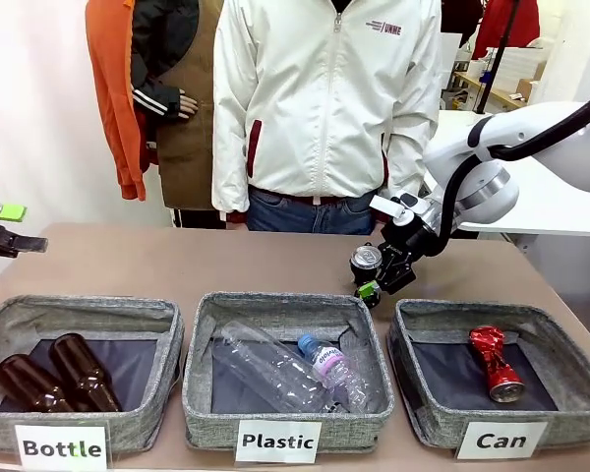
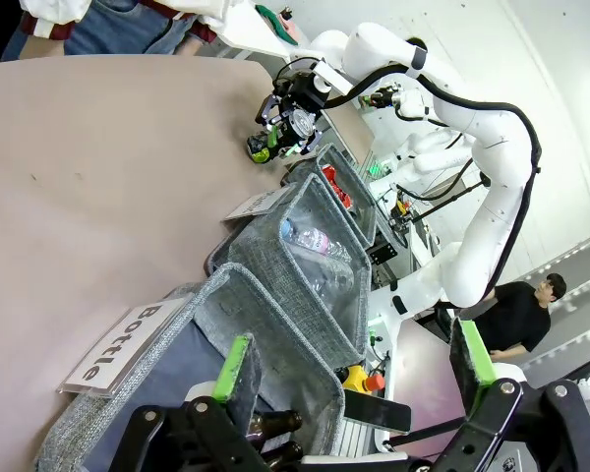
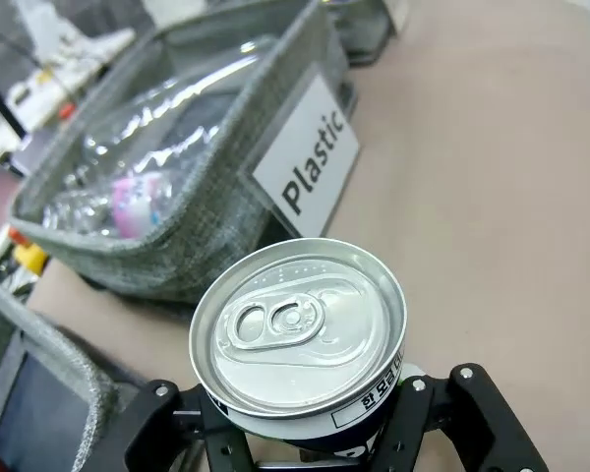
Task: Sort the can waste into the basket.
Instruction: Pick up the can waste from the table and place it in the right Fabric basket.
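Your right gripper is clamped on the dark can, holding it upright on the table behind the gap between the Plastic basket and the Can basket, probably so it can swing right and drop beside the red can lying there. Your left gripper hangs unclenched and empty, near the Bottle basket at the far left, clear of the carry.

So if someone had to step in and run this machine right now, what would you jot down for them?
Right end effector: shut on the dark can, held behind the Plastic basket, not yet over the Can basket.
Left end effector: open, holding nothing, parked above the Bottle basket.
Done: crushed red can lies in the Can basket.
Left: carry the dark can over and drop it in.
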Motion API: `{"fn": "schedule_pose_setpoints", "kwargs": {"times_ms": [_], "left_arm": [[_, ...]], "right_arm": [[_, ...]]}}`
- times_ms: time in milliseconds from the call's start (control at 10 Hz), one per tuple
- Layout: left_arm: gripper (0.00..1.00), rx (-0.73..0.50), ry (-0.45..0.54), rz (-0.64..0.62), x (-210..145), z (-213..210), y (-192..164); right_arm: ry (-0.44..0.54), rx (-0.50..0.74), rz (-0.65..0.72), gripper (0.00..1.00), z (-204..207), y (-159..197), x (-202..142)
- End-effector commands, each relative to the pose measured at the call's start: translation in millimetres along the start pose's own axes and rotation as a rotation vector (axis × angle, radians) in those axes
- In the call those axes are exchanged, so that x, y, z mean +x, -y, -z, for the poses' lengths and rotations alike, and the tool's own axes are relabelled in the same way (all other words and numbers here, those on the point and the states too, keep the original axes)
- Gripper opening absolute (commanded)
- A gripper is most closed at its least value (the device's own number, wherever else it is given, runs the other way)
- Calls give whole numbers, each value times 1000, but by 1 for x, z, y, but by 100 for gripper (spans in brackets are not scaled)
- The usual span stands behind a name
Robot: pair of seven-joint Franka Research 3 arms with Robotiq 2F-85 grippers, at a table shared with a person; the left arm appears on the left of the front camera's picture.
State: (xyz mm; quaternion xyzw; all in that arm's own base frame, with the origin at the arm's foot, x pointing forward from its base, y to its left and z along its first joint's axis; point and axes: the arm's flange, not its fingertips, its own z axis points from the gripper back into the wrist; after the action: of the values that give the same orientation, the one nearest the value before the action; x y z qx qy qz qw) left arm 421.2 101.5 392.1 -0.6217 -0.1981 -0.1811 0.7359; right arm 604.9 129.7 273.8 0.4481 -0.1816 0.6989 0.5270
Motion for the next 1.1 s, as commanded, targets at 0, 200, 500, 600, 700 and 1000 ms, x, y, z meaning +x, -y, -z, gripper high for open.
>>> {"fn": "schedule_pose_setpoints", "kwargs": {"times_ms": [0,200,500,600,700,1000], "left_arm": [[100,7,-9,3,-1,0,4],[100,7,-9,3,-1,0,4],[100,7,-9,3,-1,0,4],[100,7,-9,3,-1,0,4],[100,7,-9,3,-1,0,4],[100,7,-9,3,-1,0,4]], "right_arm": [[13,-25,-22,0,-8,4,4],[-1,-69,-27,0,-21,-8,14],[-94,-242,31,0,-81,-80,82],[-146,-261,42,0,-92,-112,102],[-211,-265,153,0,-94,-147,121],[-575,-380,362,0,-55,-232,148]]}}
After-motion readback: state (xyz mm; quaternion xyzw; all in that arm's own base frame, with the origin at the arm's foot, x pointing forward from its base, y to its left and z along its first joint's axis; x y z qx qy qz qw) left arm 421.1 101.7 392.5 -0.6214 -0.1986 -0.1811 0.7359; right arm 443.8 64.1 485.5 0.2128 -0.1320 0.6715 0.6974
